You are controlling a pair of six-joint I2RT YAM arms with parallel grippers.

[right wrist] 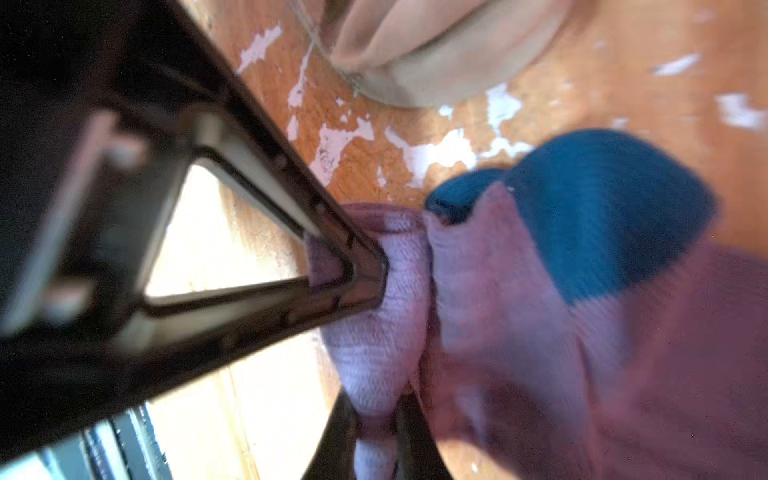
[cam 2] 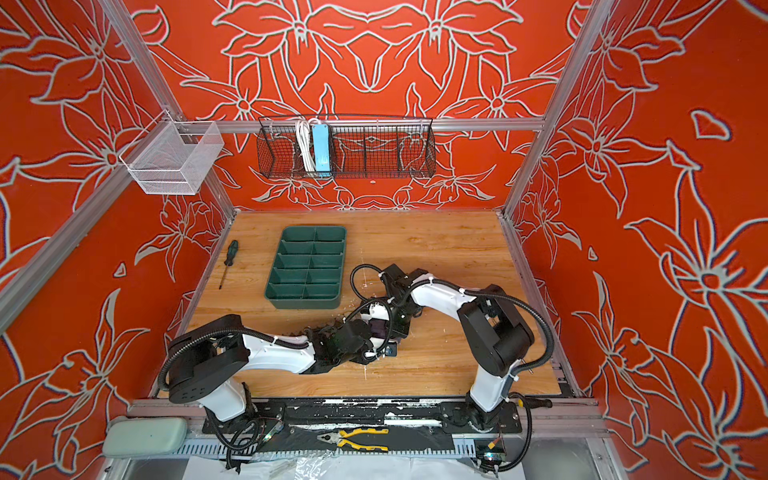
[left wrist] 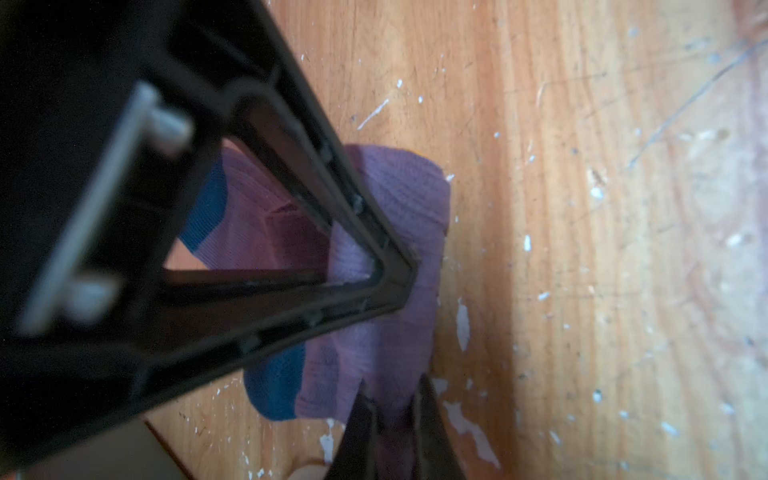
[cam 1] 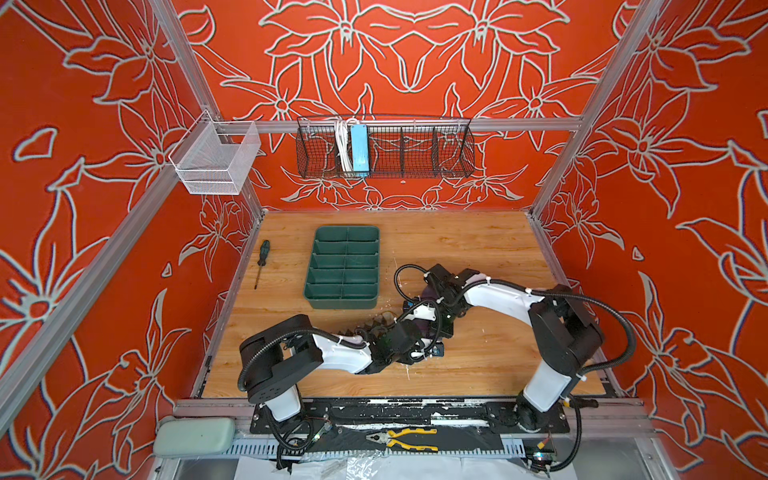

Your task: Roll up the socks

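My left jaws and right jaws clamp the purple sock (left wrist: 399, 199), bunched on the counter (cam 1: 478, 249) at 5 o'clock from the tray (cam 1: 343, 266). Roll incomplete, I judge; beige sock (cam 1: 376, 324), at its 9 o'clock, not yet rolled.

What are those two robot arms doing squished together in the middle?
They are working on socks. The left gripper and the right gripper are both pinching the purple sock, which lies bunched up on the wooden table. The beige sock lies close by, and neither gripper holds it. The purple sock is crumpled, not a neat roll yet.
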